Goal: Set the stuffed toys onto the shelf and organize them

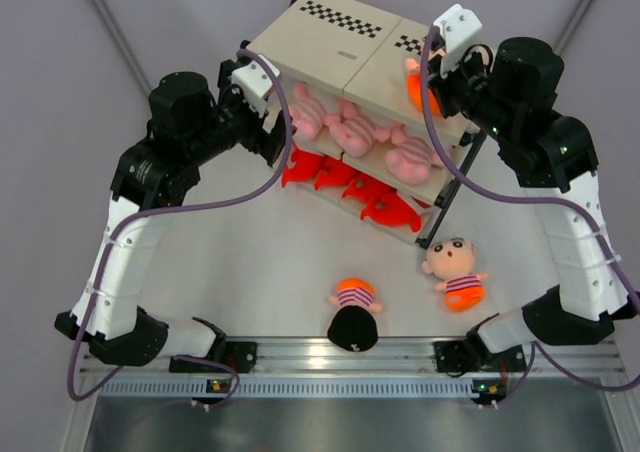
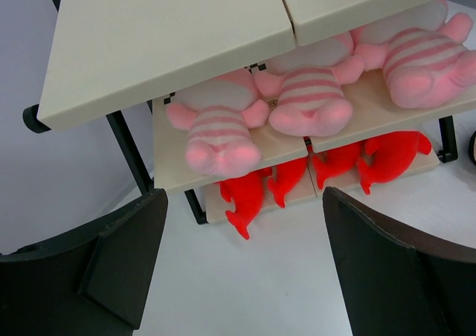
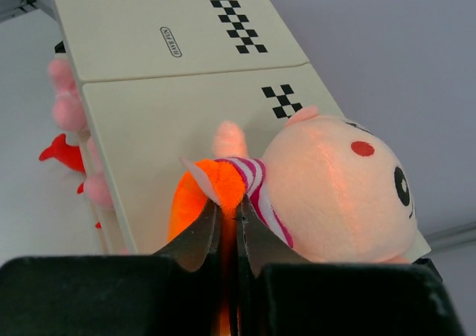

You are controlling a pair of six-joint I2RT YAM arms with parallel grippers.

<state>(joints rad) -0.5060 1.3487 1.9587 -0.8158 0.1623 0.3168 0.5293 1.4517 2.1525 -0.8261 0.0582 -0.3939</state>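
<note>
At the shelf's point(image 1: 345, 47) right end, the top view hides most of the held doll point(image 3: 335, 195). The right gripper point(image 3: 227, 215) and its cable point(image 1: 455, 172) cover all but an orange patch and a bit of peach. Your right wrist view shows more: a head with a red cheek spot and one eye, a striped shirt and orange shorts. The legs are lost behind the fingers. The right fingers are pressed together, pinching the shorts. The doll is on the right-hand top board, just beside its small checkered strip. You cannot tell whether it rests on the board or hangs from the pinch.

The left gripper point(image 2: 244, 195) is spread wide with nothing between its fingers. It faces the shelf's left end, near the pink plush point(image 2: 219, 131) but apart from it.

Three pink plush sit in a row on the middle tier, their heads tucked under the top boards. The red toys point(image 2: 245, 195) on the bottom tier are partly covered, so the count is unclear.

Two more dolls lie on the table point(image 1: 250, 262) in front of the shelf, well apart from both grippers. The face-up doll point(image 1: 455, 272) is near the right arm's base. The other doll point(image 1: 353, 317) shows its black hair, and its face is hidden.
</note>
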